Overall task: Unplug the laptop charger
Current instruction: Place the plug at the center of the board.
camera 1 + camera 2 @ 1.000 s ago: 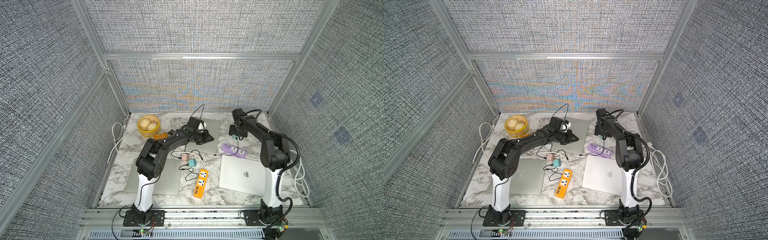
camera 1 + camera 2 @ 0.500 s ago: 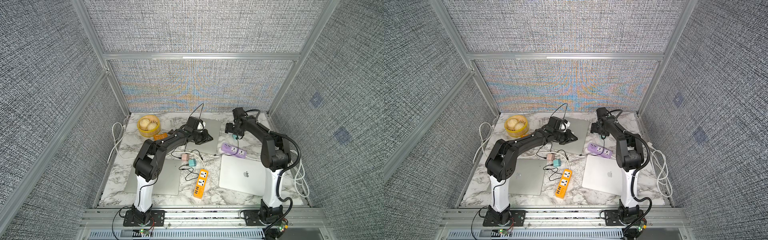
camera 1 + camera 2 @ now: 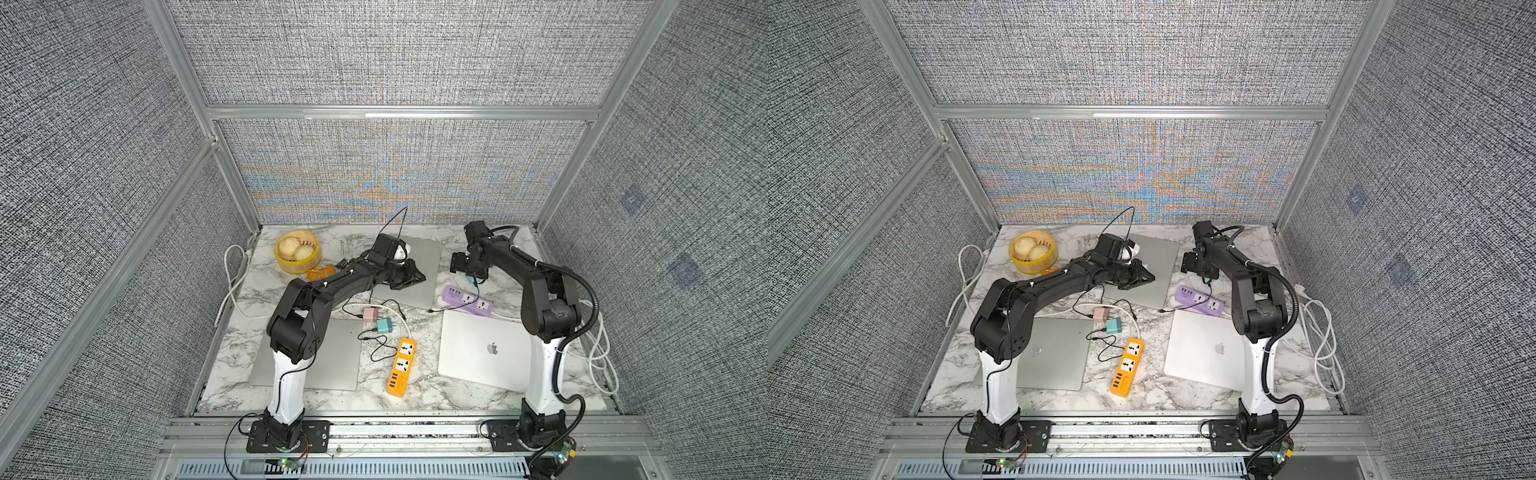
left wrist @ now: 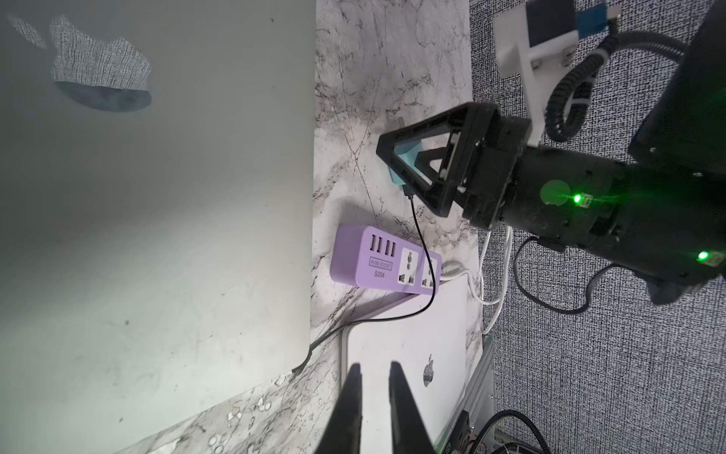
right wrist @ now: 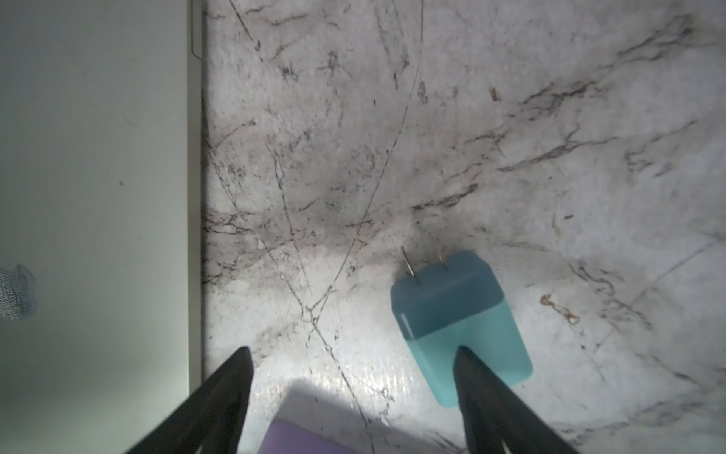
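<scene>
Just beyond the purple power strip (image 4: 377,255), on the worktop (image 5: 510,137), lies the teal charger (image 5: 459,318), prongs bare, its black cable (image 4: 418,243) crossing the strip. Over it the right claw (image 5: 352,350) gapes empty, one finger (image 5: 491,393) possibly touching it. The left claw (image 4: 375,366), closed and empty, is over the grey laptop (image 3: 428,257).

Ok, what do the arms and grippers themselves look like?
Both the left arm and the right arm are black with white lower links. A ribbed black hose runs along the right one, and green lights glow at its wrist. The left gripper and right gripper have black tapered fingers.
</scene>
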`<state>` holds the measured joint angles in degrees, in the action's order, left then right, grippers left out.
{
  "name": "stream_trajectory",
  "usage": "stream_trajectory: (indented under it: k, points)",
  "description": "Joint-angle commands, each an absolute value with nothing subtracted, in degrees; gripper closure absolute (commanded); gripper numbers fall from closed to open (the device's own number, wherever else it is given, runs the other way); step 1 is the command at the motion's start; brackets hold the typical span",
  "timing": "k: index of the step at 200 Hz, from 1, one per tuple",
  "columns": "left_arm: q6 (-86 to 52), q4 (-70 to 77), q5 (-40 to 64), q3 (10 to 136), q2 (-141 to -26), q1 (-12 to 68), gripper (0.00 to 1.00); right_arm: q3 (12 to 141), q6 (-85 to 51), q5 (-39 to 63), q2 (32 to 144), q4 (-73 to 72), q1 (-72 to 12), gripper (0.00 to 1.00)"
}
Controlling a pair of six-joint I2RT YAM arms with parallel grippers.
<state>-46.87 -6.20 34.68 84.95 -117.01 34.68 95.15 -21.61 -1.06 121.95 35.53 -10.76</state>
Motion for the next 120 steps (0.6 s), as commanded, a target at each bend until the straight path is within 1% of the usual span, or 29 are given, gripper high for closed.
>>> stream_trajectory:
  k: [1, 15, 31, 39, 48, 58, 65, 68, 69, 71, 72, 74, 97, 120]
  points:
    - [-45.89, -6.24, 34.81, 84.82, -116.69, 34.54, 0.85, 95.79, -21.88, -0.08, 122.69, 36.77, -10.4, 0.18]
    - [-45.19, -6.78, 34.56, 84.57, -115.82, 34.54, 0.85, 95.8, -21.13, -0.35, 121.61, 36.56, -10.45, 0.18]
    - [-43.39, -8.0, 33.77, 84.55, -114.33, 34.43, 0.84, 92.58, -20.13, -1.31, 117.25, 33.62, -10.79, 0.17]
    - [-42.34, -8.41, 33.32, 84.55, -114.29, 34.29, 0.8, 90.94, -19.34, -1.82, 114.19, 32.4, -10.88, 0.15]
    - [-40.87, -8.83, 32.57, 84.39, -111.73, 34.19, 0.73, 89.01, -18.4, -1.85, 110.92, 31.34, -10.86, 0.12]
    - [-38.82, -9.5, 31.56, 84.2, -110.12, 34.02, 0.53, 86.3, -17.44, -1.96, 106.82, 29.82, -10.88, 0.02]
    - [-37.14, -10.38, 30.83, 84.2, -109.06, 33.95, 0.35, 83.72, -16.71, -1.79, 104.02, 28.27, -10.88, 0.01]
    - [-36.44, -10.9, 30.4, 84.2, -108.61, 33.92, 0.24, 82.5, -16.32, -1.64, 102.49, 27.48, -10.83, 0.01]
    - [-36.24, -10.99, 30.23, 84.2, -108.45, 33.88, 0.22, 82.12, -16.2, -1.44, 101.96, 27.19, -10.82, 0.01]
    - [-35.76, -11.4, 29.97, 84.2, -108.1, 33.78, 0.07, 81.33, -15.96, -1.24, 101.03, 26.64, -10.86, 0.01]
    - [-35.5, -11.59, 29.79, 84.2, -107.93, 33.77, 0.04, 81.14, -15.85, -1.15, 100.48, 26.33, -10.83, 0.01]
    - [-35.04, -11.91, 29.51, 84.2, -107.58, 33.69, 0.01, 80.27, -15.63, -0.95, 99.67, 25.72, -10.86, 0.01]
    - [-29.71, -13.26, 24.05, 81.94, -102.44, 32.87, 0.0, 69.7, -13.37, -0.2, 89.11, 17.96, -10.64, 0.01]
    - [-25.16, -7.45, 15.28, 74.09, -94.63, 31.31, 0.0, 56.75, -11.5, -4.61, 80.32, 5.77, -10.63, 0.01]
